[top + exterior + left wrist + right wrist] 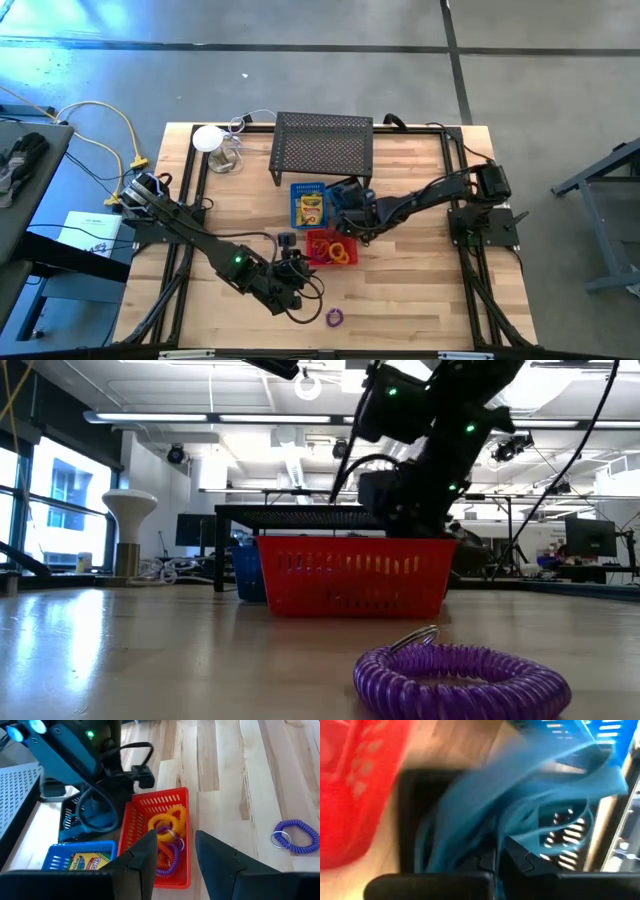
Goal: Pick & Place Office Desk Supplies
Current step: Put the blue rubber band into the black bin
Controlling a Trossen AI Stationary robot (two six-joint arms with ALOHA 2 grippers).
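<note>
Purple ring point(334, 317) lies near left tool point(297, 297), untouched.

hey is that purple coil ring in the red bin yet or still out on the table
Out. The purple coil ring lies alone on the bare table, apart from the red bin, which already holds other rings.

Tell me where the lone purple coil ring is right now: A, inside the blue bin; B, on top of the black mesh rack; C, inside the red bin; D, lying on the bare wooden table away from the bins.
D: the purple coil ring lies by itself on the table, at the edge farthest from the black mesh rack and apart from the red bin.
</note>
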